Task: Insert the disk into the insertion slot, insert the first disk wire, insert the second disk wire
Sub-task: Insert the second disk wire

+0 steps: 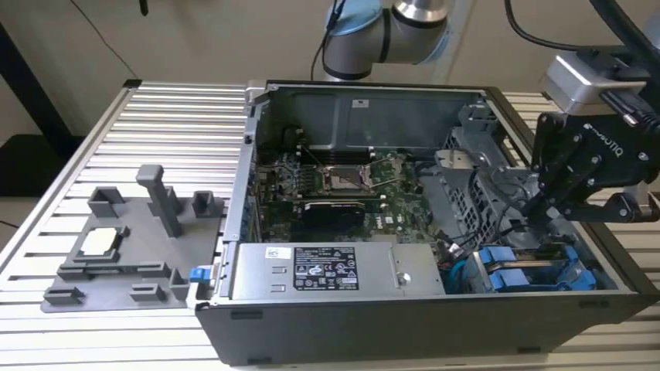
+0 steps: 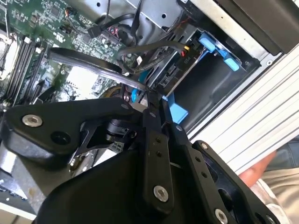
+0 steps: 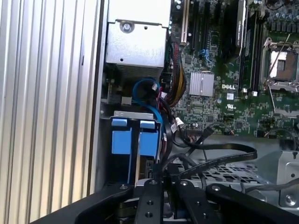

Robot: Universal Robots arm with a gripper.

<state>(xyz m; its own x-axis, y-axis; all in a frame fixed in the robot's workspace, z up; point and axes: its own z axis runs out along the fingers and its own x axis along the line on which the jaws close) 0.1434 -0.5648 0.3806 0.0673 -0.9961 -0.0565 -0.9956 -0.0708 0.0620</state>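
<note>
1. Where the ribbed surface comes nearest in the exterior view, at lower left, carries a grey fixture plate; to the right of that, bears the open computer case.
2. Just inside the near case wall, at lower centre: the power-supply box with its white sticker.
3. At the lower right of the frame, past that box: the disk, already seated in the insertion slot, with a second blue carrier touching or just beside it. Stands on its long edge, with its long axis running roughly across the frame. Points its blue front to the exterior view's left, toward the power-supply box.
4. Just above and to the right of the disk in the frame: the end effector, reaching down into the drive cage. Close to the disk but apart from it, as far as can be judged, and over the end away from the blue front.
5. In the second wrist view, shows the end effector drawn narrow, fingertips seemingly pinched on the end of a flat black disk wire. Judged to be at a wire step, with the disk's own insertion done.
6. Farther back, at mid-frame: the motherboard. Farthest, at upper centre: the arm.
</note>
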